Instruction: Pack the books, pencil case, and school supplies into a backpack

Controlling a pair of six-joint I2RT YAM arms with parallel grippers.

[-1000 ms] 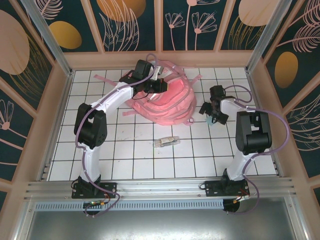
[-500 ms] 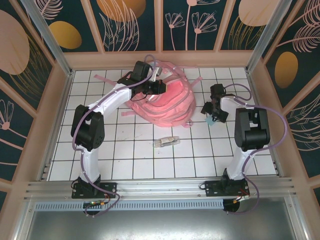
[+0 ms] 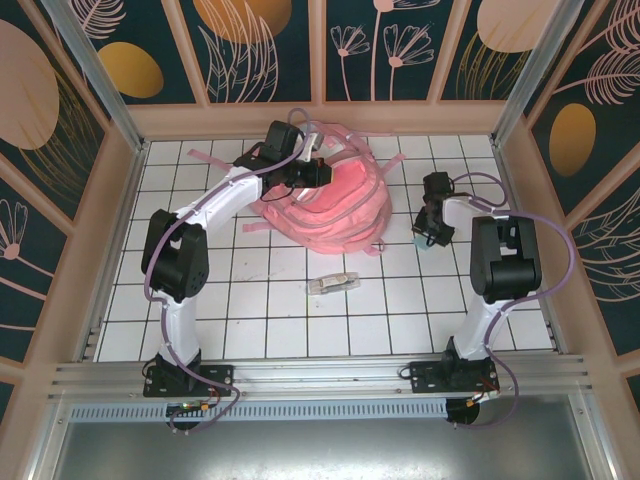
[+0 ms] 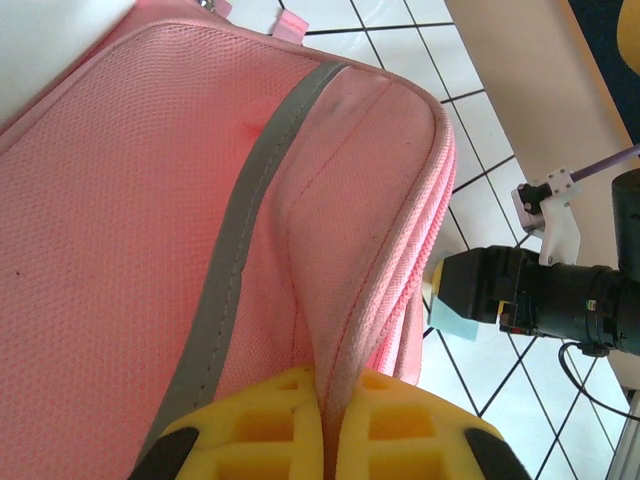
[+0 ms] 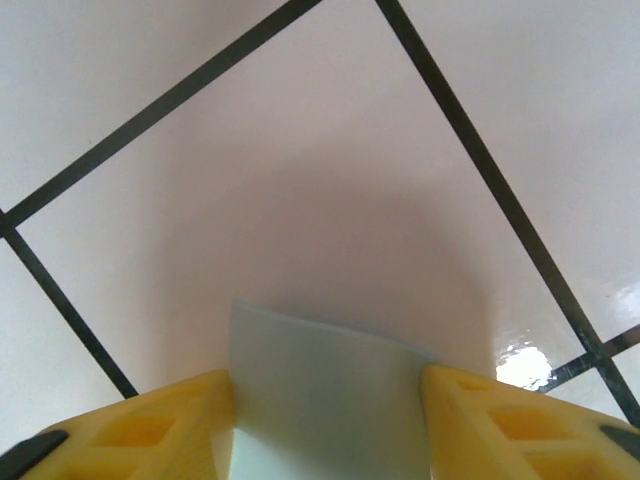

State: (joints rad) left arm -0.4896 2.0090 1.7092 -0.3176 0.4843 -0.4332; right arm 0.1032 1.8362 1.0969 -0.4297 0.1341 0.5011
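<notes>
Large pink backpack fills the far middle of the tiled table. Near tiles lie open, except a narrow transparent box at centre.

The backpack lies at the far middle of the tabletop. The left gripper sits at its middle part, with 1 fold of the fabric pinched inside it. In front of the backpack, toward the near edge and apart from it, lies 1 narrow box. Right of the backpack, the right gripper has 1 small square between its 2 fingers, touching both.
</notes>
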